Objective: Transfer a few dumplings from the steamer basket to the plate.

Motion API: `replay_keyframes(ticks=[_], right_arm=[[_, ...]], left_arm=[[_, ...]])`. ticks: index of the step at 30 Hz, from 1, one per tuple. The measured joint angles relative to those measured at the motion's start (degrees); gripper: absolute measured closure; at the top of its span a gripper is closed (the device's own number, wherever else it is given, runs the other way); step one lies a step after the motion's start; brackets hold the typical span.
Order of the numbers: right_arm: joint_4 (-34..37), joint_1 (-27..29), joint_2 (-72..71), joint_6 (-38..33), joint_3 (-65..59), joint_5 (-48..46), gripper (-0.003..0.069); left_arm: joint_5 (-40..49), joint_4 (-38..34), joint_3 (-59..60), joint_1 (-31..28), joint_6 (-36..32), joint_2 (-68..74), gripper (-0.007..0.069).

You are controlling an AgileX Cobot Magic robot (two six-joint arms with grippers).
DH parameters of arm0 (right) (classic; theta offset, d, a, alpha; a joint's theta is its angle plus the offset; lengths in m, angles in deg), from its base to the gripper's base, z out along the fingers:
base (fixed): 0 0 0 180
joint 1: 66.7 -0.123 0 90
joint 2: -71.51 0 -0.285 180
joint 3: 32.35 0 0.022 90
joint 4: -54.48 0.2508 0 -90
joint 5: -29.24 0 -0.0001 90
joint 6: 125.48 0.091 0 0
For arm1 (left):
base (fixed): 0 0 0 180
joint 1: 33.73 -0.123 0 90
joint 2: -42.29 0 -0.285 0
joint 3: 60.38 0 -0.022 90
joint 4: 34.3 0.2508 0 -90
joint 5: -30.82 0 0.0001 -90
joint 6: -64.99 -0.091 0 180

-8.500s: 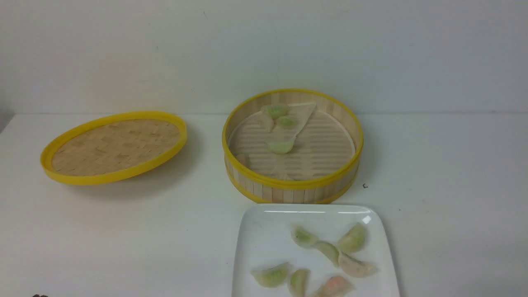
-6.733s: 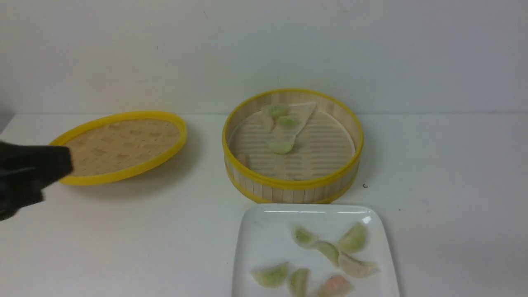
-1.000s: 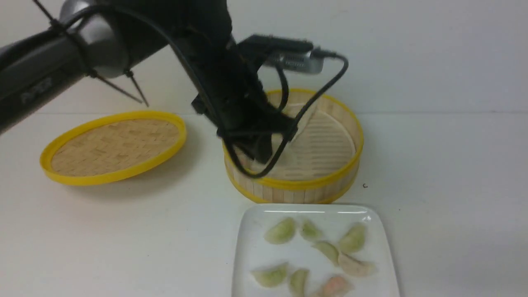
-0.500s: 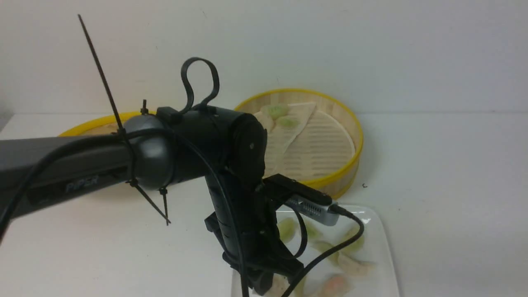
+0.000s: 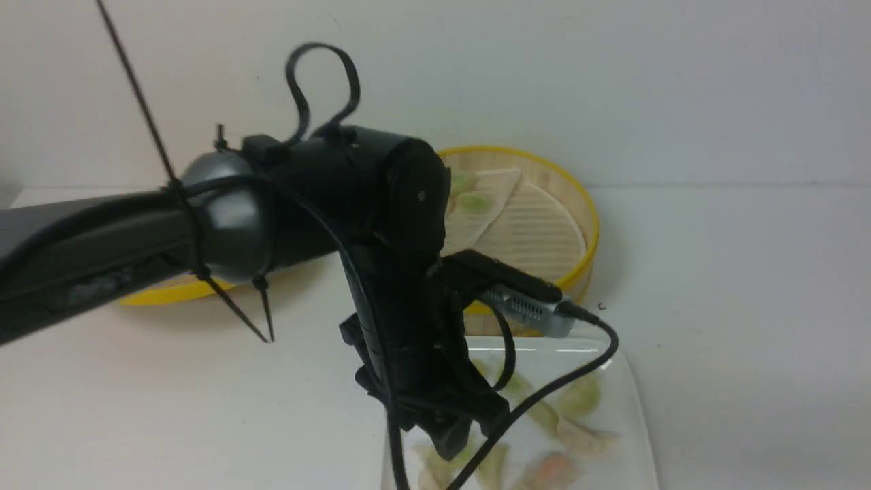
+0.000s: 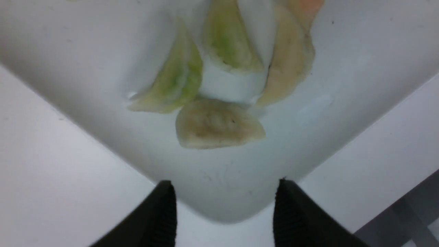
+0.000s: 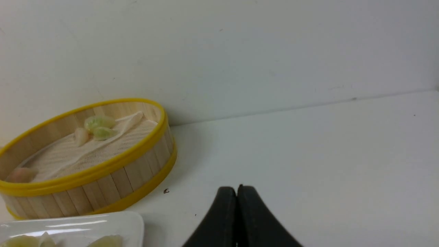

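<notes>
The left claw [image 6: 224, 182] hangs over a rounded corner of the plate [image 6: 85, 68], its two black fingers [image 6: 161, 212] spread wide with nothing between them. Just ahead of the gap lies a whitish dumpling [image 6: 219, 125], flat on the plate and clear of both fingers. Farther out from the claw, two green dumplings [image 6: 175, 85] and a tan dumpling [image 6: 291, 68] crowd close around it.

In the front view the left arm [image 5: 306, 204] reaches across and down, hiding part of the plate and the near side of the basket [image 5: 585, 224]. The basket stands on the counter [image 5: 748, 306] just beyond the plate, on the far side of the left claw. A yellow-rimmed lid [image 5: 156, 294] shows behind the arm.

The right claw [image 7: 236, 192] is pressed together and empty, low over the counter. The basket sits ahead of it and off to one side, with a green pair [image 7: 99, 123] by its far wall and a pinkish dumpling [image 7: 20, 175] by its near wall.
</notes>
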Motion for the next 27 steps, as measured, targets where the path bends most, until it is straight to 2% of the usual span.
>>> replay_keyframes(ticks=[1,2,3,4,6,10,13,18,21,27], right_arm=[[0.0,0.0,0.0,0.0,0.0,0.0,0.0674],[0.0,0.0,0.0,0.0,0.0,0.0,0.0674],[0.0,0.0,0.0,0.0,0.0,0.0,0.0674],[0.0,0.0,0.0,0.0,0.0,0.0,0.0674],[0.0,0.0,0.0,0.0,0.0,0.0,0.0674],[0.0,0.0,0.0,0.0,0.0,0.0,0.0674],[0.0,0.0,0.0,0.0,0.0,0.0,0.0674],[0.0,0.0,0.0,0.0,0.0,-0.9,0.0674],[0.0,0.0,0.0,0.0,0.0,-1.9,0.0674],[0.0,0.0,0.0,0.0,0.0,-2.4,0.0674]], left_arm=[[0.1,0.9,0.1,0.0,1.0,-2.9,0.0407],[0.1,1.0,0.1,0.0,1.2,-3.4,0.0419],[0.0,1.6,0.7,0.0,2.2,-7.5,0.0509],[-0.8,1.8,1.5,0.0,2.8,-10.7,0.0559],[-5.3,1.8,4.3,0.0,3.7,-18.0,0.0612],[-17.3,1.8,12.2,0.0,4.4,-30.2,0.0631],[-23.1,1.6,17.6,0.0,4.5,-35.9,0.0631],[-35.8,-1.2,29.6,0.0,4.5,-47.1,0.0631],[-38.7,-2.5,33.1,0.0,4.5,-51.8,0.0631],[-38.8,-1.9,33.6,0.0,3.3,-56.5,0.0631]])
